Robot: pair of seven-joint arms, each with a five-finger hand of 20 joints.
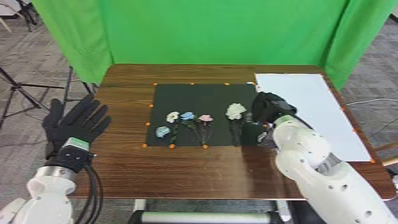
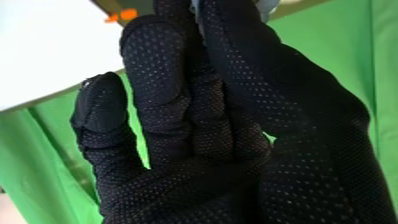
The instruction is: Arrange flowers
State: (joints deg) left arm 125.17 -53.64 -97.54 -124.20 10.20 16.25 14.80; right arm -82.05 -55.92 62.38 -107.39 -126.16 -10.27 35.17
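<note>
yeah no readable text or numbers, little green-and-white rectangular patch (image 1: 77,144) at eight o'clock on the black fabric-gloved left hand (image 1: 75,125), pale green patch (image 1: 283,120) around three, any print too tiny tbh

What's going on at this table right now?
The right hand is working at the mat's right edge, beside the large white flower. Something pale shows by it in the wrist view, too little to name or to say whether it is held. A small white flower, a pink flower and blue ones lie farther left on the mat. The left hand waits open, left of the mat.
</note>
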